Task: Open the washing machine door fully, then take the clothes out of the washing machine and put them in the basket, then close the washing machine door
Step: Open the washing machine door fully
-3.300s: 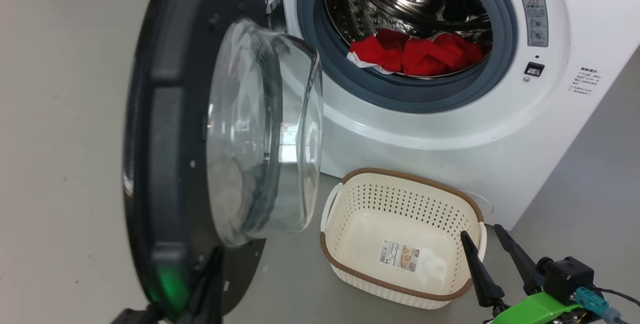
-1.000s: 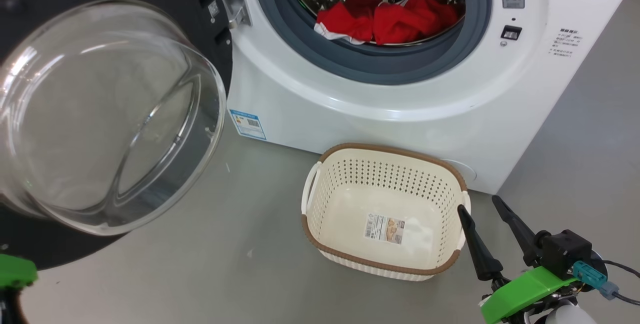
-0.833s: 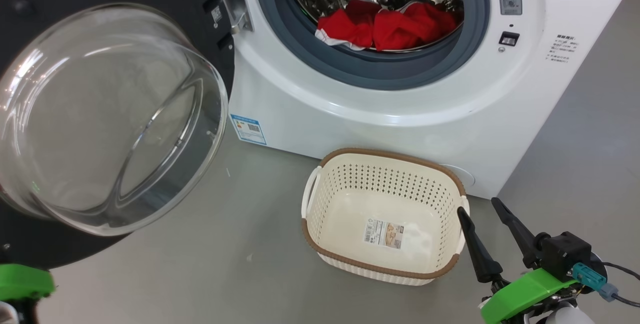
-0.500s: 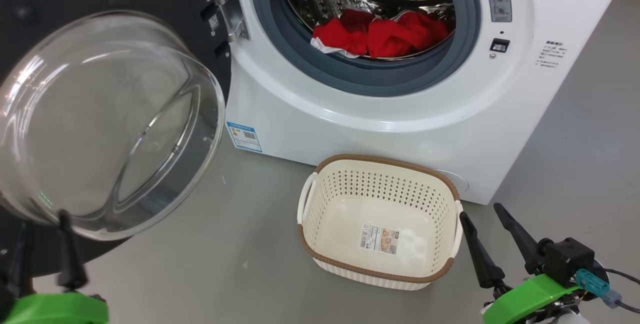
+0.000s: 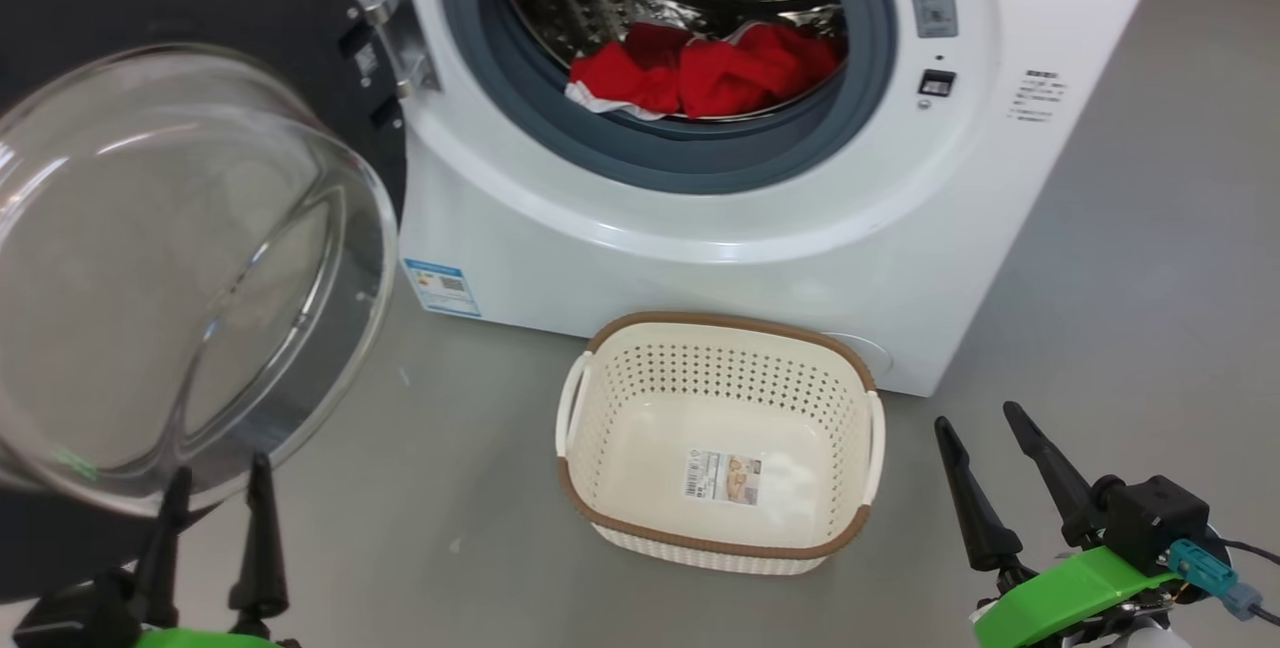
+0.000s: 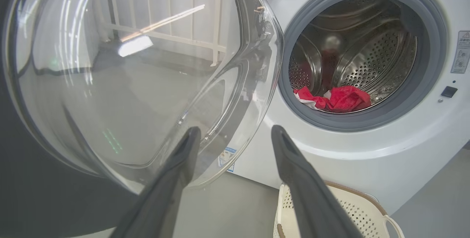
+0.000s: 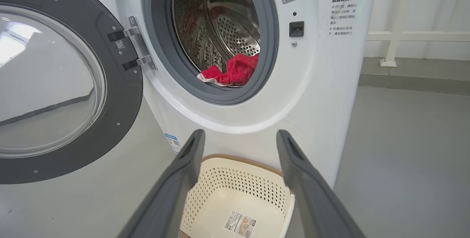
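The white washing machine point(image 5: 700, 228) fills the upper middle of the head view. Its door point(image 5: 180, 258), black-rimmed with a bulging glass centre, is swung wide to the left. The red clothes point(image 5: 700, 73) lie at the front of the steel drum point(image 6: 330, 98) point(image 7: 231, 71). On the floor in front stands the cream basket point(image 5: 590, 388), with nothing in it but a paper label. My left gripper point(image 5: 218, 473) is open at the lower left, just below the door glass and apart from it. At the lower right, beside the basket, my right gripper point(image 5: 972, 418) is open too.
Grey floor point(image 5: 460, 508) spreads around the machine and basket. A blue label point(image 5: 442, 286) sits on the machine's lower left front. In the right wrist view a white railing point(image 7: 404, 36) runs behind the machine at the right.
My left gripper has let go of the door, opened, and moved right in the lower left of the head view. The head view has shifted, so the machine and basket sit further left.
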